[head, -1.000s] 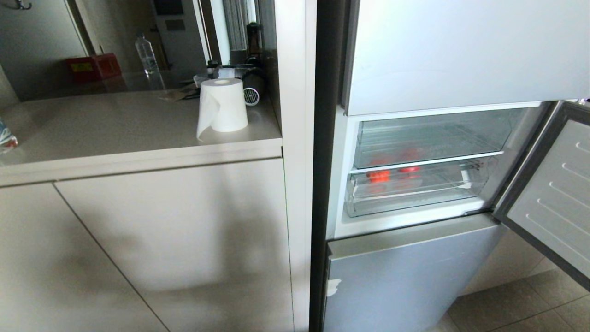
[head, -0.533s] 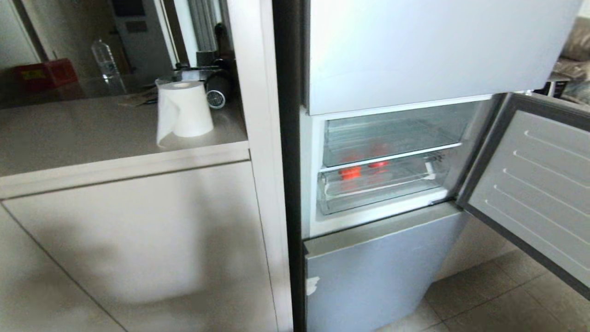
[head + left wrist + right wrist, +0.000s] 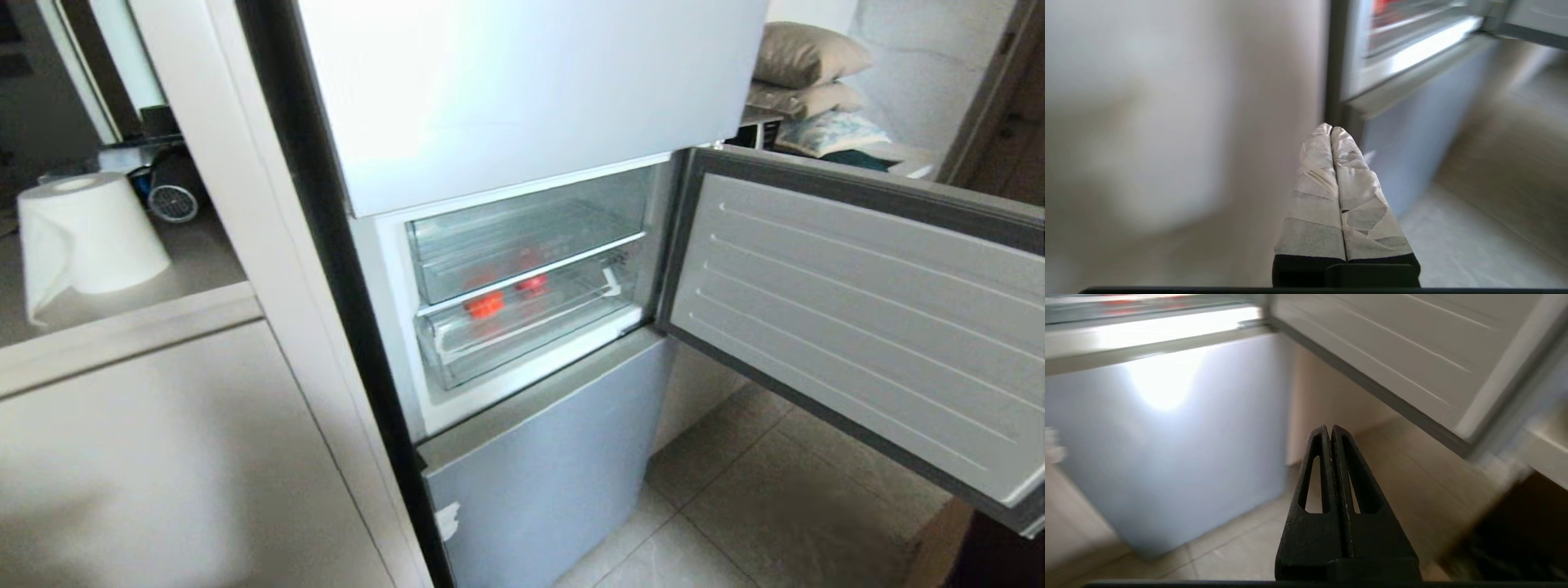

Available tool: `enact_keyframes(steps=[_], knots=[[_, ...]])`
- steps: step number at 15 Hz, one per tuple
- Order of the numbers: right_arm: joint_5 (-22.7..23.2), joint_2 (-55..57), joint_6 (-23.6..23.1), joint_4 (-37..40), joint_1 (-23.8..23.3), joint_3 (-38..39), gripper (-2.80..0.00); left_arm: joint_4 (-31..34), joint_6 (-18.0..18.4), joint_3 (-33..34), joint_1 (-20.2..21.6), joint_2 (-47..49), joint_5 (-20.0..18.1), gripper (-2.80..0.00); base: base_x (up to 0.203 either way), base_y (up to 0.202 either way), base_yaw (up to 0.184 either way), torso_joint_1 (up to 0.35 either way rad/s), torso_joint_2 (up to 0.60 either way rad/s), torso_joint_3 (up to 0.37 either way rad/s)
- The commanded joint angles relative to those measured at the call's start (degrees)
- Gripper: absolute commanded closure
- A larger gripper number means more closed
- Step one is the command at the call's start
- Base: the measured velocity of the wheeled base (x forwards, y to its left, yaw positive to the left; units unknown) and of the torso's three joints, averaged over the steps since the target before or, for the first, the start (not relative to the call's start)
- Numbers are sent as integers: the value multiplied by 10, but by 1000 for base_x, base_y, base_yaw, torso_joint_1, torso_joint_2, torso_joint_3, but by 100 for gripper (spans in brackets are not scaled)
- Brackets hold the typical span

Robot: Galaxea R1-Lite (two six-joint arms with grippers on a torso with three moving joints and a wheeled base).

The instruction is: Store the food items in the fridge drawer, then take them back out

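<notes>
The fridge's middle compartment stands open in the head view. Inside, the clear fridge drawer (image 3: 531, 339) is the lower of two bins and sits pushed in. An orange-red food item (image 3: 486, 305) shows through its plastic, with a second red shape (image 3: 532, 283) just behind it. Neither arm shows in the head view. My left gripper (image 3: 1331, 128), its fingers wrapped in white tape, is shut and empty, low before the cabinet side and the fridge edge. My right gripper (image 3: 1329, 428), black, is shut and empty, low over the floor below the open door.
The open fridge door (image 3: 857, 327) swings out to the right at drawer height. A blue-grey lower fridge panel (image 3: 547, 457) is closed beneath the compartment. A paper roll (image 3: 86, 237) stands on the counter (image 3: 122, 335) at left. Tile floor (image 3: 775, 506) lies before the fridge.
The whole head view has swung right: the fridge has slid from the right side to the middle, and the counter has mostly left the picture. Nothing in the scene itself has moved.
</notes>
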Motion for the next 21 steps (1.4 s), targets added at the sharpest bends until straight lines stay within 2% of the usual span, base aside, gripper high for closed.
enact_keyframes(steps=[1,6,9,10,12,13,14,16,18,19,21], knots=[[0,1,-1,0,0,0,0,0,0,0,0,1,0,0,-2,10,-170,2,2,7],[0,1,8,0,0,0,0,0,0,0,0,1,0,0,0,7,-168,1,4,4],[-4,7,46,-20,0,-12,0,0,0,0,0,1,0,0,1,4,-55,2,2,2],[-9,33,73,-53,-2,-31,0,0,0,0,0,1,-1,0,0,0,0,0,0,0],[-41,129,176,-120,-18,-89,0,0,0,0,0,1,0,0,0,0,0,0,0,0],[-65,189,245,-150,-43,-128,0,0,0,0,0,1,0,0,0,0,0,0,0,0],[-83,244,310,-174,-88,-161,0,0,0,0,0,1,0,0,0,0,0,0,0,0],[-84,331,400,-212,-219,-201,0,0,0,0,0,1,0,0,0,0,0,0,0,0],[-13,430,458,-287,-351,-213,0,0,0,0,0,1,0,0,0,0,0,0,0,0],[47,488,487,-338,-403,-216,0,0,0,0,0,1,0,0,0,0,0,0,0,0],[125,591,540,-413,-457,-228,0,0,0,0,0,1,0,0,0,0,0,0,0,0]])
